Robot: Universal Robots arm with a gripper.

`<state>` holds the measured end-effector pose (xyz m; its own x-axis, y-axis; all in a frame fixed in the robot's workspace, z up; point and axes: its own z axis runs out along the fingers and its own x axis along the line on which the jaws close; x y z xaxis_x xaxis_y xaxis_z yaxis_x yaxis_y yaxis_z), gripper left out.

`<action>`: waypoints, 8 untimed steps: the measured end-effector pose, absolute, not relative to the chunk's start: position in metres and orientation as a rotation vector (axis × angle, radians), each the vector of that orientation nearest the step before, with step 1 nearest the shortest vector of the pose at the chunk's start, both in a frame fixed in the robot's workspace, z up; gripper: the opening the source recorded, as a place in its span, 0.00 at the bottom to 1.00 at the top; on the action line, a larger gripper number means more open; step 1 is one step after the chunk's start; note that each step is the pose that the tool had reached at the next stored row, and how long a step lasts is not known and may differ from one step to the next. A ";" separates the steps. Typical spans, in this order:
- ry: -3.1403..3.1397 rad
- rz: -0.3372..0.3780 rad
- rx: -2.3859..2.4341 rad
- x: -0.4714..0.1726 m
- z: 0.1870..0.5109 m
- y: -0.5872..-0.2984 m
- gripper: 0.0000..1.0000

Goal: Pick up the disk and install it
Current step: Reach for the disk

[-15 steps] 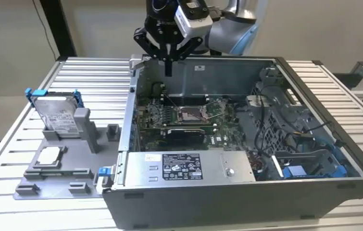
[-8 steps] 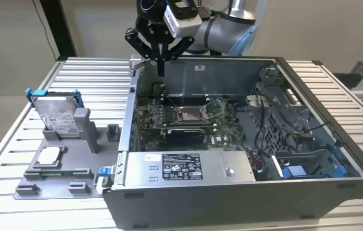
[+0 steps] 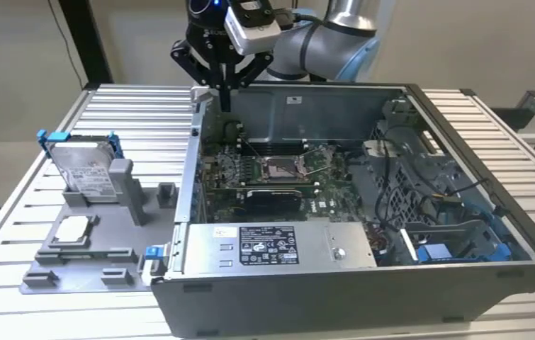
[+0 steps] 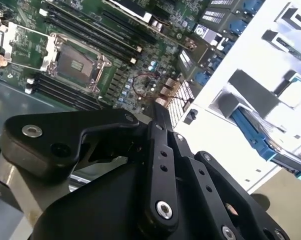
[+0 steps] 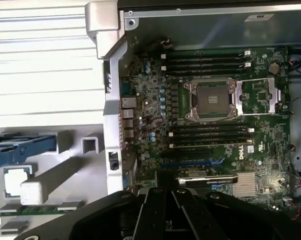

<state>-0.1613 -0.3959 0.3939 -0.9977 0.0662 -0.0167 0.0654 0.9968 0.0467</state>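
At the upper centre of the exterior view, the black metal hand (image 3: 222, 92) hangs clenched and empty above the open grey computer case (image 3: 343, 301). At the frame's left, the disk (image 3: 83, 168), flat, silver-grey and blue-bracketed, stands upright in its matte grey holder (image 3: 69, 273): nothing is picked up or installed yet.

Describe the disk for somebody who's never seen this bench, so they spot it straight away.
Find the open computer case; on the exterior view's left of it lies a grey fixture. At the fixture's far end the disk stands on edge in a holder. It is silver with a white label and a blue bracket, unlike the small square chip lying flat nearby.
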 end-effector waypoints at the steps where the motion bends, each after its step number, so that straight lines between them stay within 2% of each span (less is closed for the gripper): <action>1: 3.121 0.072 0.103 -0.163 0.394 -0.395 0.00; 8: 3.121 0.072 0.103 -0.174 0.394 -0.391 0.00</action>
<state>-0.1743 -0.3906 0.3939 -0.9977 0.0662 -0.0166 0.0654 0.9968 0.0466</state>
